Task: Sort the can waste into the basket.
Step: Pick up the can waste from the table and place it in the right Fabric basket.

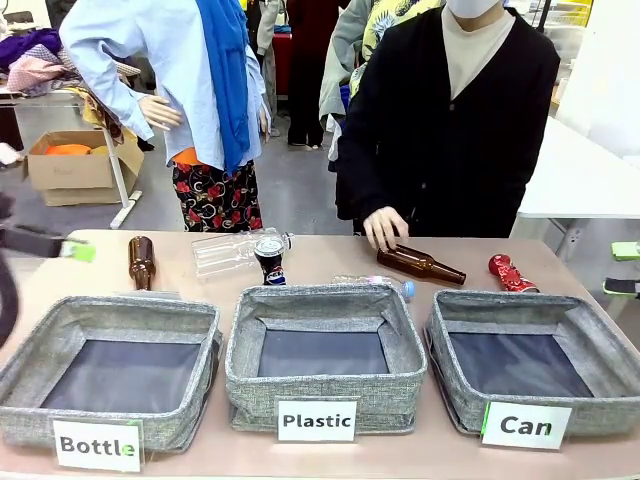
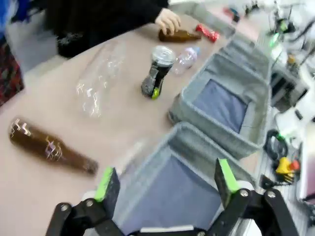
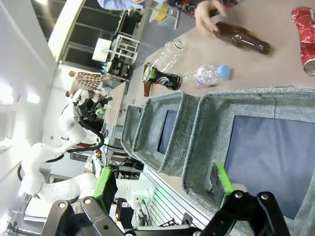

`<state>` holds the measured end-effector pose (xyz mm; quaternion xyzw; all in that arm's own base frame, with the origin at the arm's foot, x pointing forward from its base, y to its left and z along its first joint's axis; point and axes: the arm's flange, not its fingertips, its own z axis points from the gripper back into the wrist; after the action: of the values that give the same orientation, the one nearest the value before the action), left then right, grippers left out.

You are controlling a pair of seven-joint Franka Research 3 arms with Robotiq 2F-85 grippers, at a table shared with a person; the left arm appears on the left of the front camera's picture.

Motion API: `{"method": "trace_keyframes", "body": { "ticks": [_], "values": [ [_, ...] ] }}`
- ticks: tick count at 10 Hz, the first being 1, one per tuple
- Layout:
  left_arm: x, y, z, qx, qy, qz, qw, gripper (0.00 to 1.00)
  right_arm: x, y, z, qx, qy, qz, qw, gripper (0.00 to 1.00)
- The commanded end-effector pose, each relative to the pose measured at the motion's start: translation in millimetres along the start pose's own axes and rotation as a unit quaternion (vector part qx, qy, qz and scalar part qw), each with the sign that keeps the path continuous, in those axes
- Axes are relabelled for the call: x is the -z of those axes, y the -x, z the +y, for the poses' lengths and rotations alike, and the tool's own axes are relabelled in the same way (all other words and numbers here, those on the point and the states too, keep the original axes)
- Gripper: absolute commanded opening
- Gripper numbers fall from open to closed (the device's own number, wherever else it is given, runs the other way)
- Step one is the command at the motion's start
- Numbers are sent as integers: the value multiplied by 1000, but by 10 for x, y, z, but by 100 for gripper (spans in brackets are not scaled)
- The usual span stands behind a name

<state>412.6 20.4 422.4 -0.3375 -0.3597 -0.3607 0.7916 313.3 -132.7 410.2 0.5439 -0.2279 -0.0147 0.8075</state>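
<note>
The dark can (image 1: 270, 258) stands upright behind the middle bin, its silver top showing (image 2: 157, 71) (image 3: 162, 77). The crushed red can (image 1: 511, 272) lies behind the "Can" basket (image 1: 500, 303) at the right (image 2: 207, 33) (image 3: 305, 34). My left gripper (image 1: 70, 248) is blurred at the far left; in its wrist view it (image 2: 166, 182) is open over the near bin. My right gripper (image 1: 625, 268) hangs at the right edge; its wrist view shows it (image 3: 162, 182) open, with nothing between its fingers, beside the "Can" basket's rim (image 3: 256, 98).
A person's hand (image 1: 384, 227) rests on a brown bottle (image 1: 420, 264). Another brown bottle (image 1: 141, 262), a clear bottle (image 1: 235, 250) and a small plastic bottle (image 1: 385, 285) lie behind the "Bottle" bin (image 1: 60, 330) and the "Plastic" bin (image 1: 325, 300).
</note>
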Motion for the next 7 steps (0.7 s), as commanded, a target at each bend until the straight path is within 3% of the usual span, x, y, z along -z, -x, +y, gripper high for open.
{"method": "trace_keyframes", "body": {
  "ticks": [1, 3, 4, 5, 7],
  "values": [
    [482, -232, 94, 59, -33, -41, 997, 100, -4, -48, -11, -16, -9, -9, 1000, 100],
    [995, -462, 32, 133, -41, -71, 988, 100, -4, -48, -11, -16, -9, -9, 1000, 100],
    [1274, -474, -5, 161, -92, -43, 982, 100, -4, -48, -11, -16, -9, -9, 1000, 100],
    [795, -550, -131, 95, -24, -42, 994, 100, -4, -48, -11, -16, -9, -9, 1000, 100],
    [795, -550, -131, 95, -24, -42, 994, 100, -4, -48, -11, -16, -9, -9, 1000, 100]
  ]
}}
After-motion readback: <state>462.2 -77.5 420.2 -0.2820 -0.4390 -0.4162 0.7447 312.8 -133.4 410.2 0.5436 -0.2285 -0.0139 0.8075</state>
